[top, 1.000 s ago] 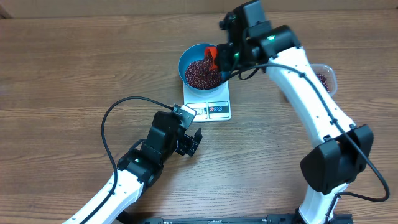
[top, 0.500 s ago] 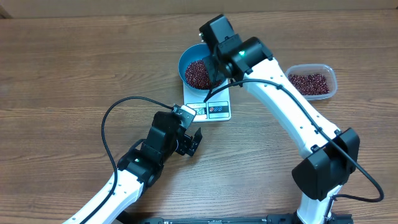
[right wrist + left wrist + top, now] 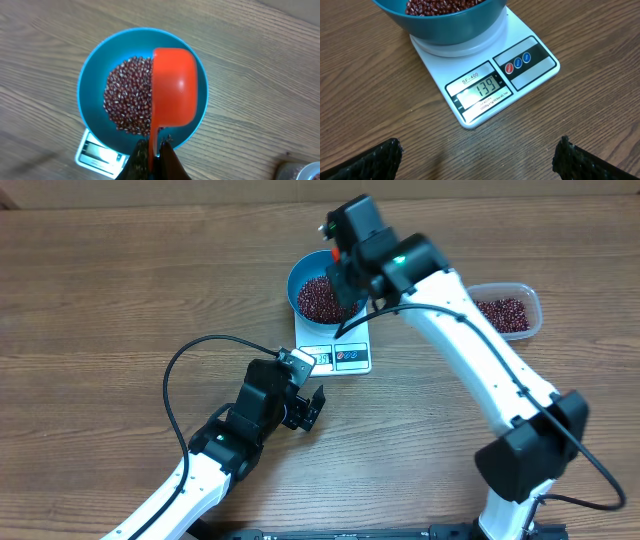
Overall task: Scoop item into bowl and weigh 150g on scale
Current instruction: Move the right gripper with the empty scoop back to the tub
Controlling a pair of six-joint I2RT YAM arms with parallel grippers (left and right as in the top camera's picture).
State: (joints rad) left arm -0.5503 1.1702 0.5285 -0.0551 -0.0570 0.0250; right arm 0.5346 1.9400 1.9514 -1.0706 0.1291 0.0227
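The left gripper [image 3: 312,410] is hovering, fingers spread and empty, at 7 o'clock of the scale [image 3: 485,60]. The scale is showing 139 and carrying the bowl [image 3: 445,25] of beans [image 3: 127,95]. The right gripper [image 3: 152,155] is clamping an orange scoop [image 3: 172,90] over the bowl. A clear container [image 3: 535,305] is sitting at the bowl's 3 o'clock.

Left arm [image 3: 195,475] and right arm [image 3: 480,350]: white shells, black joints, black cable [image 3: 172,375] loops; left tool [image 3: 314,408] black; green light [image 3: 398,262] on right arm.

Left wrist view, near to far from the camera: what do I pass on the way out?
left gripper → scale, display edge first → bowl
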